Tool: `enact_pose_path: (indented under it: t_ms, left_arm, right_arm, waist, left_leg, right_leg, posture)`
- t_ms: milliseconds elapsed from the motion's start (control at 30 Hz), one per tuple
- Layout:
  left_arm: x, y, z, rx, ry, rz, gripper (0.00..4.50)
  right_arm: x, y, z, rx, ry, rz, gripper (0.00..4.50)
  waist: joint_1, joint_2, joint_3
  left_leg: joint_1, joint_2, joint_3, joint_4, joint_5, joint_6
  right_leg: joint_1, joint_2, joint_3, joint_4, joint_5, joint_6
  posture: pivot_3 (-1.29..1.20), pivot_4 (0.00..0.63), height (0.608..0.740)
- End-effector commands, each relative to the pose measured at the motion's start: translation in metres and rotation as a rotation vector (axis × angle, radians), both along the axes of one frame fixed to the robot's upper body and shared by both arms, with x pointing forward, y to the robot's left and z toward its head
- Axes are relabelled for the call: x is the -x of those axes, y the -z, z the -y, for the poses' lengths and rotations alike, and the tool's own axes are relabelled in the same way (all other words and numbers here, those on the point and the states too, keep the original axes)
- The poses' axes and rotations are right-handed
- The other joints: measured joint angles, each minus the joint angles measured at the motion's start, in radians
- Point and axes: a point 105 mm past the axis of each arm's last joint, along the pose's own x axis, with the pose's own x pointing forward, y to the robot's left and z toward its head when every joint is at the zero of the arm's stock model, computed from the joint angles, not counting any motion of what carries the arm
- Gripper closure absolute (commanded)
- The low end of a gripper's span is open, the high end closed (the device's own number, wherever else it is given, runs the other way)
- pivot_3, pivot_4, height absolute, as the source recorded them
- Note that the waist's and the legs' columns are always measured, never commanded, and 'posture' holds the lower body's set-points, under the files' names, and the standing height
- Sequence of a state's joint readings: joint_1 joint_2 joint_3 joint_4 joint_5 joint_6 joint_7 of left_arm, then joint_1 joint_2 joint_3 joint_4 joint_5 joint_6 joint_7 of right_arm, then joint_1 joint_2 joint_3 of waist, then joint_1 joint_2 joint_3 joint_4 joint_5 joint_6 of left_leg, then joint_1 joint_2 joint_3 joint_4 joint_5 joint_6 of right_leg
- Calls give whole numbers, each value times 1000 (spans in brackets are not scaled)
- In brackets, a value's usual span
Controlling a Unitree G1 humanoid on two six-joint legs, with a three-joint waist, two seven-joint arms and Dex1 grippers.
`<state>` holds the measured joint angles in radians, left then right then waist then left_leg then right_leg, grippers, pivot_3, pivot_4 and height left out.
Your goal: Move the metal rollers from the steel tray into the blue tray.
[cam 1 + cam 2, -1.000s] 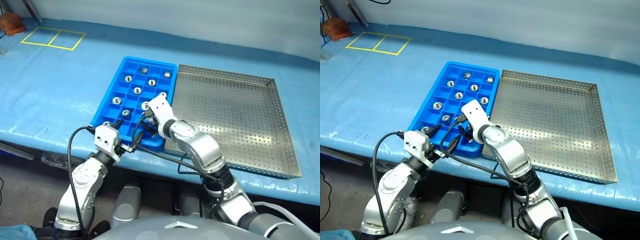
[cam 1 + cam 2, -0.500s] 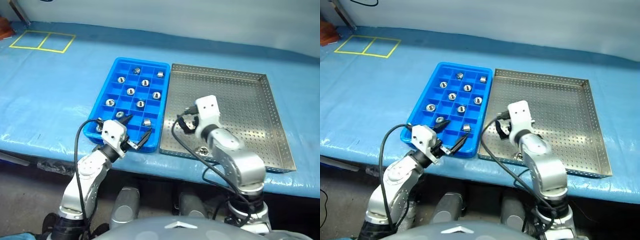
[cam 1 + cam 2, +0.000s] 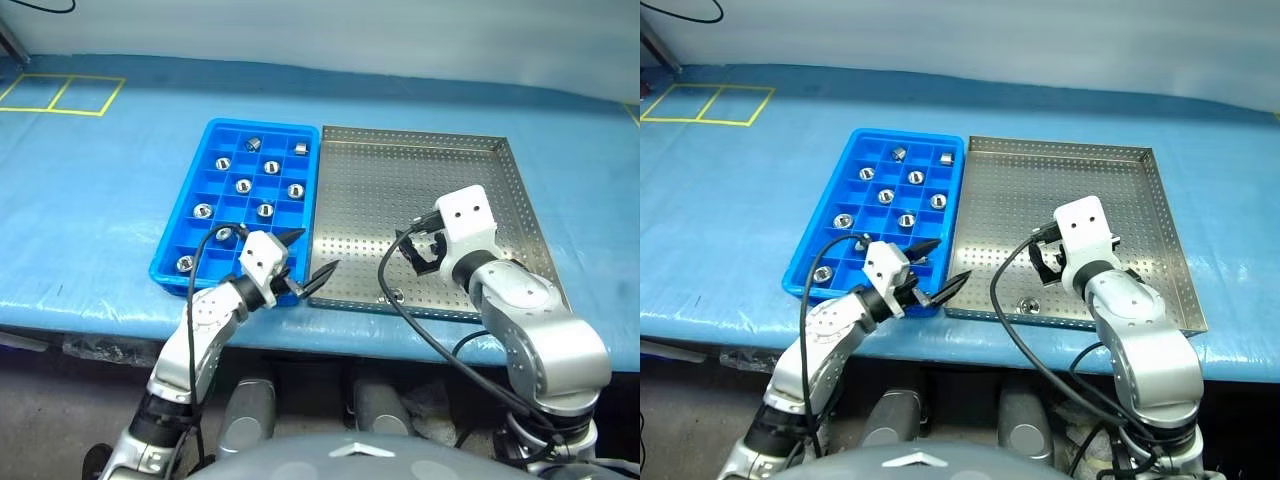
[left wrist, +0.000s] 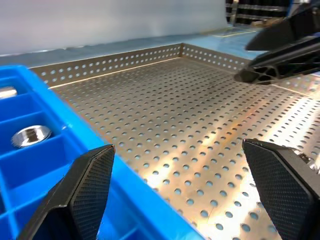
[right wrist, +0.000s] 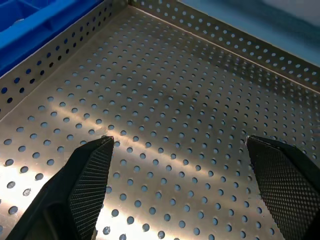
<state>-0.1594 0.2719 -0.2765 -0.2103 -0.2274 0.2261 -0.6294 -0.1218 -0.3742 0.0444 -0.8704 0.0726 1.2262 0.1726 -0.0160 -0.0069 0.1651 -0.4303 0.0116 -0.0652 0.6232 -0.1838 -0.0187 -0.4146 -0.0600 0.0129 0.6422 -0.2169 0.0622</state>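
One metal roller (image 3: 1028,305) remains in the steel tray (image 3: 1140,215), at its near rim. It lies between the two grippers, just short of the right gripper (image 3: 1047,263) and off the left gripper's (image 3: 934,270) right side. Its axis appears upright. Both grippers are spread and empty. The right is judged nearer. The other rollers sit in compartments of the blue tray (image 3: 806,265) on the bench.

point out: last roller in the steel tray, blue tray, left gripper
metal roller (image 3: 1028,305): right eye view, top face of the roller by the steel tray's near rim.
blue tray (image 3: 163,262): left eye view, its outer left wall.
left gripper (image 3: 311,256): left eye view, midway between its open fingers.
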Motion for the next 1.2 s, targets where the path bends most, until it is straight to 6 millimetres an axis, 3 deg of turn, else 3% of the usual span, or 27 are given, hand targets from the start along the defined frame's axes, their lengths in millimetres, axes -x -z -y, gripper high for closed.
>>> enact_pose_path:
  t_ms: [33, 200, 367, 567, 833, 1200]
  left_arm:
    - [-10, -20, 26, -42, 173, 107, 0]
    - [-29, -27, 50, -216, 400, 183, 0]
    - [-47, -29, 61, -379, 539, 258, 0]
    - [-53, -29, 74, -549, 706, 382, 0]
    - [-47, -6, 69, -908, 965, 606, 0]
    - [-42, 5, 65, -1100, 1152, 781, 0]
  right_arm:
    - [14, -6, -19, -4, -115, 111, 20]
    - [34, 7, -16, -44, -122, 116, 20]
    - [50, 15, -4, -85, -85, 104, 20]
    - [61, 21, 3, -88, -56, 87, 20]
    - [64, 23, -1, -116, -26, 96, 20]
    - [65, 29, -14, -175, -3, 99, 20]
  waist:
    - [-1, 0, 0]
    - [-24, -1, 0]
    - [-54, -1, 0]
    - [-84, -3, 2]
    - [-127, -3, 2]
    - [-182, -4, 3]
  left_leg:
    - [0, 0, 0, 1, 0, 0]
    - [-1, -2, 2, 4, -1, 2]
    - [0, -1, 2, 4, -1, 2]
    - [-1, -1, 3, 4, -1, 2]
    - [-1, -1, 4, 4, -2, 3]
    - [-1, -1, 4, 4, -2, 3]
  right_leg:
    - [0, 0, 0, 0, 0, 0]
    - [2, -1, 3, -2, 2, 4]
    - [2, 0, 3, -1, 2, 5]
    - [1, 0, 4, -1, 2, 5]
    - [0, 0, 6, -1, 2, 5]
    - [0, -1, 6, -1, 1, 6]
  posture:
    - [-62, 150, 740]
    - [-130, 150, 740]
    - [-205, 150, 740]
    - [-262, 150, 740]
    - [-310, 150, 740]
    - [-357, 150, 740]
